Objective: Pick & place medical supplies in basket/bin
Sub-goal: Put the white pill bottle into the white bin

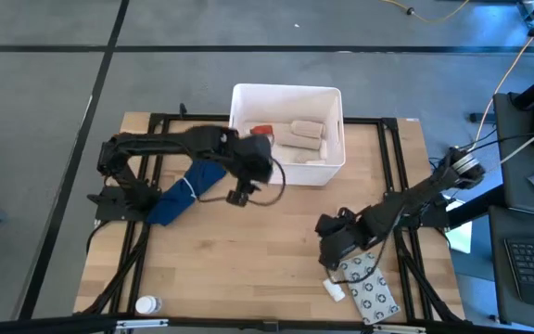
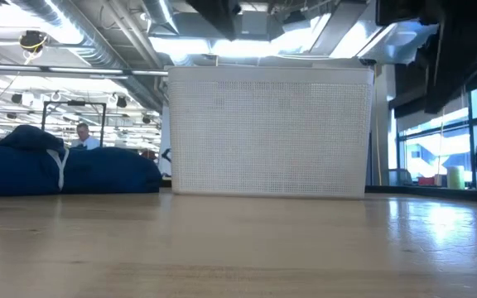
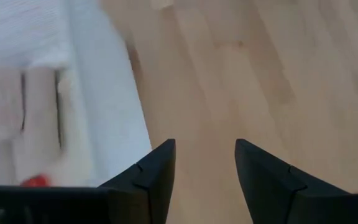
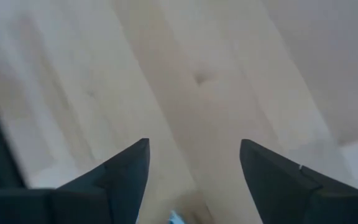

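Note:
The white bin [image 1: 327, 172] stands at the far middle of the table and stands in the middle of the low view [image 2: 267, 132]. Beige wrapped rolls [image 1: 302, 136] and a small red bottle [image 1: 261, 131] lie inside it. My left gripper [image 1: 241, 195] [image 3: 204, 146] hovers open over bare wood just near of the bin's near-left corner. My right gripper [image 1: 330, 255] [image 4: 194, 144] is open over the table's near right. Next to it, the grey ring-patterned packet [image 1: 371, 289] lies flat beside a small white tube [image 1: 334, 289]. A white bottle [image 1: 146, 304] lies at the near left edge.
A blue cloth with a white cord [image 1: 182, 192] [image 2: 56, 170] lies on the table left of the bin, under the left arm. Black frame rails [image 1: 399, 167] run along both sides. Bare wood spans the middle. A person shows in the room beyond [image 2: 83, 132].

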`<state>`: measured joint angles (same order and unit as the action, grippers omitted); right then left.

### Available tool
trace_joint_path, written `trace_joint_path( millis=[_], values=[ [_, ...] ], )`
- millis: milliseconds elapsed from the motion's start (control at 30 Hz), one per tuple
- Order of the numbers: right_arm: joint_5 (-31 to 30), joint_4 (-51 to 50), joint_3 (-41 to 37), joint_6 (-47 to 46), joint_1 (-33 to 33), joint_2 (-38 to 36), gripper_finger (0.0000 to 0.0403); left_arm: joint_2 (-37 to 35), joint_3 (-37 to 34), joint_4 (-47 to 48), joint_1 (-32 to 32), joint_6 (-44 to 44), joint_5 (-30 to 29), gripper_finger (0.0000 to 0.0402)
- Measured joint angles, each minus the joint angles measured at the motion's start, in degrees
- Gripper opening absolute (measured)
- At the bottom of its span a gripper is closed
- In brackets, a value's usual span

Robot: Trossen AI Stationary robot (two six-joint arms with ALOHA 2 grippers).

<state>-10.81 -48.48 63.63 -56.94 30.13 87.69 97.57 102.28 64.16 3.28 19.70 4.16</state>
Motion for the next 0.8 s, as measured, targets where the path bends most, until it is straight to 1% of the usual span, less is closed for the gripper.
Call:
trace_joint_path(
  millis=[67, 133, 233, 333, 467, 600, 700, 800],
  values=[
    [1.82, -4.68, 3.70, -1.28, -0.05, 4.08, 0.0247, -2.19, -0.14, 0.46, 1.77, -2.56, 1.88, 0.0157],
    [4.56, -8.14, 6.67, -2.56, -0.01, 7.86, 0.0247, -4.95, -1.64, -2.02, 2.67, -4.11, 3.69, 0.0157],
    [9.77, -10.42, 9.89, -3.11, 0.72, 12.35, 0.0246, -9.55, -8.02, -10.35, 3.13, -4.57, 4.91, 0.0157],
    [13.85, -10.78, 11.79, -4.30, 1.92, 14.95, 0.0246, -15.15, -16.68, -20.89, 2.84, -4.47, 5.18, 0.0157],
    [14.23, -10.57, 12.70, -9.20, 4.29, 16.34, 0.0246, -23.05, -29.91, -34.92, 1.83, -7.32, 4.96, 0.0157],
    [14.93, -9.66, 12.70, -15.45, 6.74, 17.29, 0.0246, -29.09, -42.36, -48.86, -0.34, -11.02, 4.64, 0.0157],
    [14.98, -7.22, 12.70, -17.95, 8.37, 17.80, 0.0246, -31.79, -49.70, -57.76, -2.15, -12.01, 4.52, 0.0157],
    [14.97, -4.22, 12.70, -18.10, 9.40, 17.98, 0.0246, -32.84, -54.85, -65.55, -3.73, -13.78, 4.35, 0.0157]
  ],
)
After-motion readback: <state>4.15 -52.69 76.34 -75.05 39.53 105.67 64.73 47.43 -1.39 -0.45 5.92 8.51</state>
